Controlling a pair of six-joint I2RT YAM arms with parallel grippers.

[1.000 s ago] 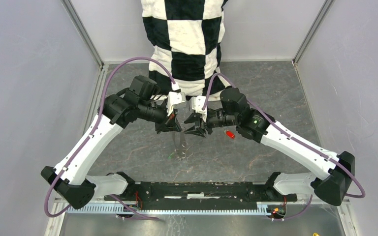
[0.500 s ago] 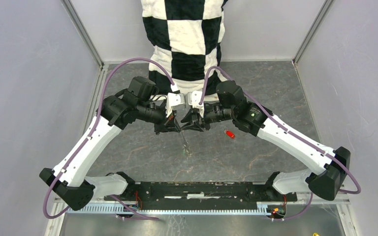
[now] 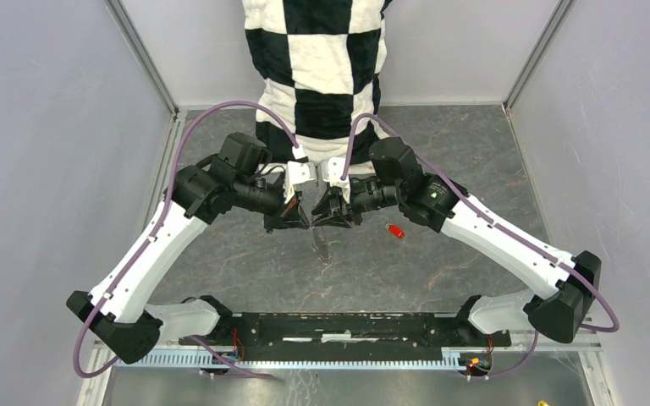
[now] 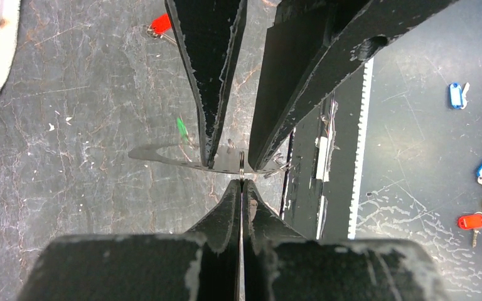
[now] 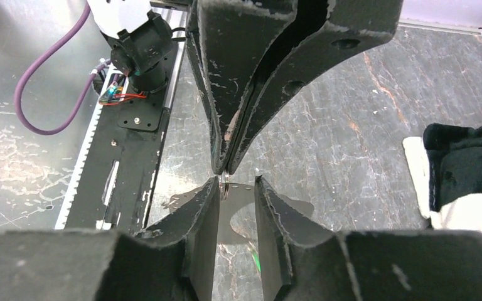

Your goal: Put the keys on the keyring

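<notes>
Left end effector [image 4: 241, 188]: clamped on keyring [image 5: 224, 185], hanging it clear of the bench [image 3: 474, 152] for threading. Right end effector [image 5: 237, 183]: jaws apart astride it. Red key [image 3: 396, 230]: loose on bench, my next pickup, I judge.

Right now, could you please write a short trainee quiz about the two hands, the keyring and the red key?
1. True or false: the small red plastic-headed key lies on the dark grey table, touched by neither hand.
2. Which hand is shut on the thin silvery wire keyring? A left hand, B right hand.
3. Fill in: the right hand's jaws stand ___.
Key: 1 true; 2 A; 3 open.
</notes>
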